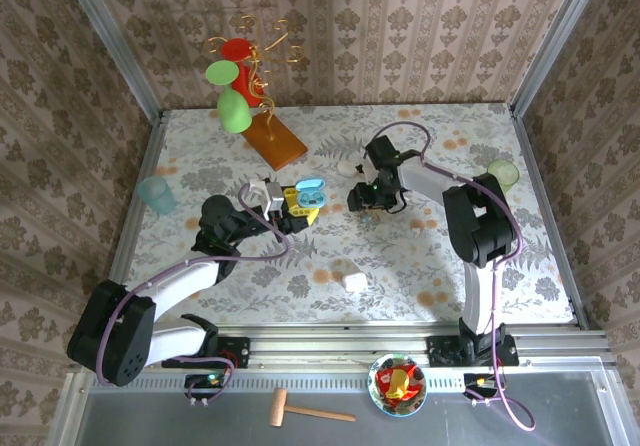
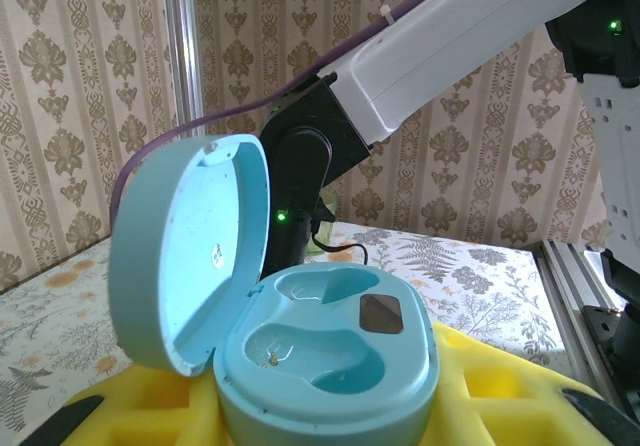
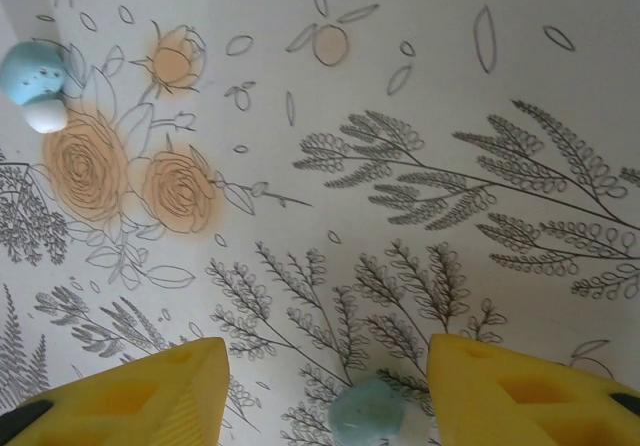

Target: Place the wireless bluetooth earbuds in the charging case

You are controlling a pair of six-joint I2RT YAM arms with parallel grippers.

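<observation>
The pale blue charging case (image 2: 330, 351) sits between the yellow fingers (image 2: 120, 406) of my left gripper (image 2: 330, 411), which is shut on it. Its lid stands open and both wells are empty. From above, the case (image 1: 309, 193) is held just above the table's middle. My right gripper (image 3: 325, 386) points down at the table, open, its yellow fingertips (image 3: 150, 391) wide apart. A pale blue earbud (image 3: 366, 416) lies on the cloth between them, nearer the right finger. A second blue and white earbud (image 3: 35, 81) lies at the far upper left. From above, the right gripper (image 1: 370, 204) hangs just right of the case.
A wire mug tree (image 1: 250, 76) with green and red cups stands at the back left. A pale blue cup (image 1: 157, 194) is at the left edge, a green cup (image 1: 503, 173) at the right. A small white case (image 1: 354, 282) lies toward the front.
</observation>
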